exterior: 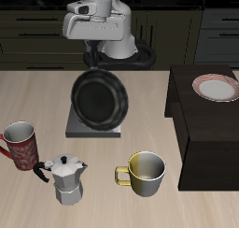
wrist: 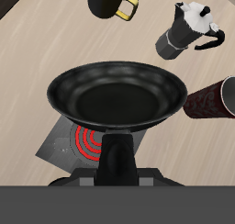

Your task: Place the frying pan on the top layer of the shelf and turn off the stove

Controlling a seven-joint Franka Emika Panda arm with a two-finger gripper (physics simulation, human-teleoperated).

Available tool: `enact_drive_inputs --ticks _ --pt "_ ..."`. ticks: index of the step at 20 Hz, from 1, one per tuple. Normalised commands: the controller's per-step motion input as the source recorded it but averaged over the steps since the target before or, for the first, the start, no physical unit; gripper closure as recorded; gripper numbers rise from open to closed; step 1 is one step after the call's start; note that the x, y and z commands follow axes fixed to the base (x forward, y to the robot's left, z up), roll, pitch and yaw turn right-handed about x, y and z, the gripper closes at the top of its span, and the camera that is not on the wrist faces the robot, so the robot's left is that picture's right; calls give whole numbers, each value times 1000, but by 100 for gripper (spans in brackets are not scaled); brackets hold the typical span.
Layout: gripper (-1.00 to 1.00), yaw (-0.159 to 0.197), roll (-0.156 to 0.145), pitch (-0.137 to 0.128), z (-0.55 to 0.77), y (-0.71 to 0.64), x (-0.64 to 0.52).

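1. Exterior view: the frying pan point(exterior: 98, 99) hangs tilted above the stove point(exterior: 94, 127), lifted by the gripper point(exterior: 93, 59); the shelf point(exterior: 201, 129) stands beside.
2. Wrist view: the jaws pinch the pan's handle point(wrist: 117, 154). Rigid and probably front-heavy, it may swing; the coil glows red.

Dark kitchen drawers point(exterior: 37, 31) behind table point(exterior: 28, 194)

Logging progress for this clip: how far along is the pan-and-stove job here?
Done: the black round frying pan is lifted off the small grey stove, held by its handle in the hand. In hand: carrying it. Left: setting it on the dark box-like shelf top and switching off the burner, whose coil glows red.
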Motion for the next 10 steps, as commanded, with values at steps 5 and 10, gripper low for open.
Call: enact_drive_inputs --ticks 5,10 --pt "100 46 59 -77 187 218 -124" --pt "100 114 18 -68 63 -12 -54"
